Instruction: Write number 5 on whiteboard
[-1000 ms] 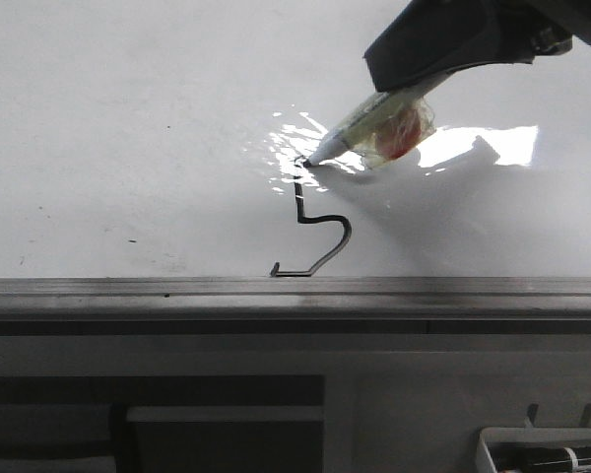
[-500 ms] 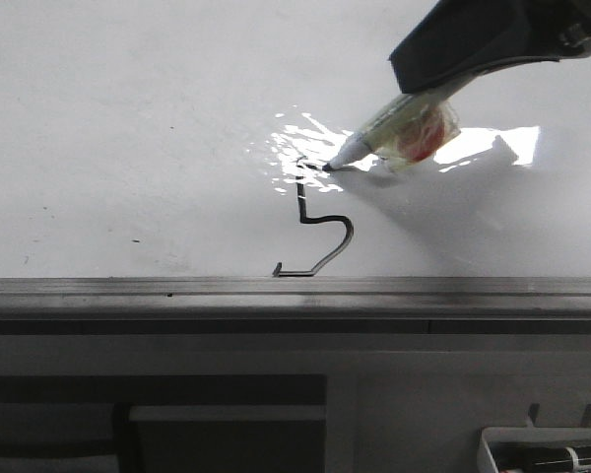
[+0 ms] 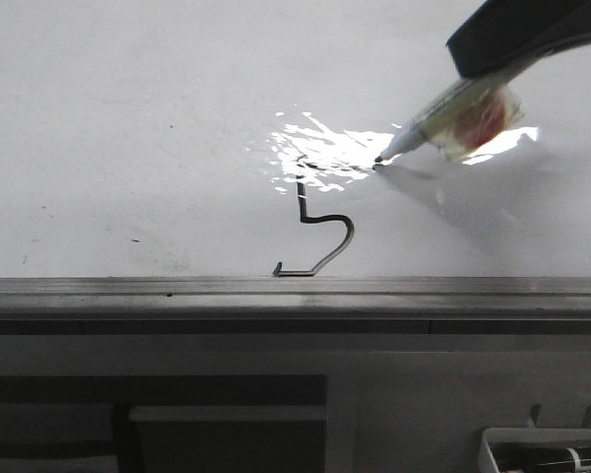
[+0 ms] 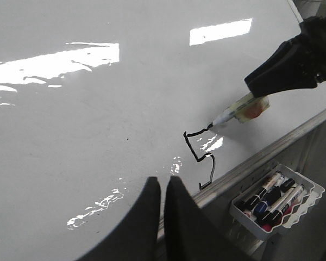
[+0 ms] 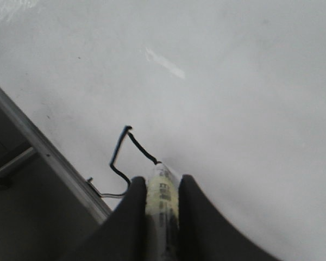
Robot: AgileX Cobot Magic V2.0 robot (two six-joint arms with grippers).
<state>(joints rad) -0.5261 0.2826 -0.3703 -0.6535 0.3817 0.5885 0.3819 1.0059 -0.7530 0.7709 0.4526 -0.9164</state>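
my right gripper: clamps marker
tip: on whiteboard, at 5 top bar end
my left gripper: closed, holds nothing

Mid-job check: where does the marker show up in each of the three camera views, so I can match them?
Front view: the marker slants down from the right gripper at upper right, tip on the whiteboard.
Left wrist view: marker at right of centre, tip at the top bar's end.
Right wrist view: marker bottom centre, clamped between the fingers.
Shared landmark: the number 5, beside the tip in all three.
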